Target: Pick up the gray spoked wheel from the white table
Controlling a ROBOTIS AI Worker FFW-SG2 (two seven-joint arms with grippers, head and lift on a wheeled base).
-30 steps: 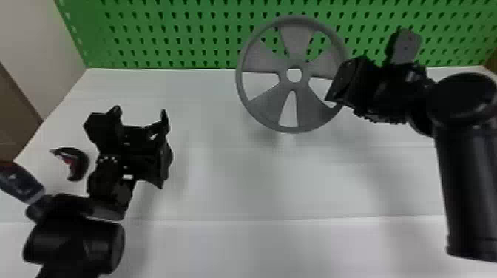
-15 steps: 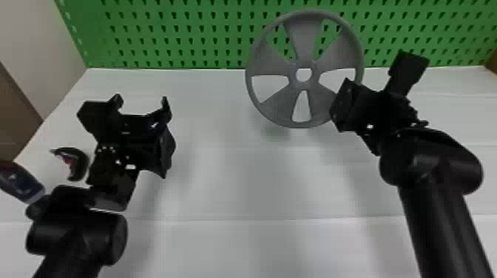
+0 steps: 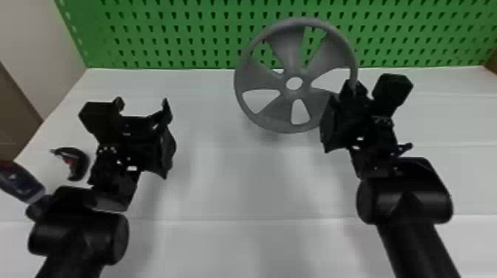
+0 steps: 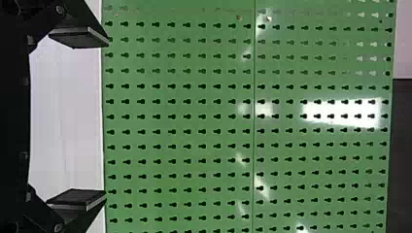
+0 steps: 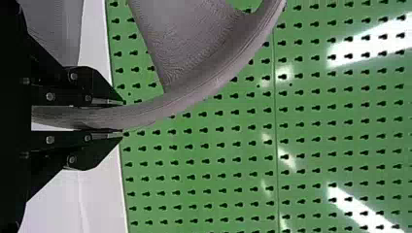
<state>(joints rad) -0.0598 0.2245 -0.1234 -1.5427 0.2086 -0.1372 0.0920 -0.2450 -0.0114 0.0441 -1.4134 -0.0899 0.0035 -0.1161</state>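
Upright above the white table (image 3: pixel 222 177), the gray spoked wheel (image 3: pixel 288 114) faces the head camera, its right rim in my right gripper (image 3: pixel 353 90). In the right wrist view the wheel's rim (image 5: pixel 194 92) runs between the two fingers of my right gripper (image 5: pixel 121 118), which are shut on it from both sides. My left gripper (image 3: pixel 142 105) is over the table's left part, well apart from the wheel. Seen from the left wrist, the left gripper (image 4: pixel 107 119) has its fingers wide apart with nothing between them.
A green perforated board (image 3: pixel 185 37) stands along the table's back edge, behind the wheel. Left of my left gripper lie a dark curved object with red on it (image 3: pixel 74 162) and a dark blue object (image 3: pixel 22 183), close to the left arm.
The right gripper and arm have swung leftward and toward the camera, turning as they went. The wheel has tilted and shifted slightly with the gripper. My left arm has hardly moved.
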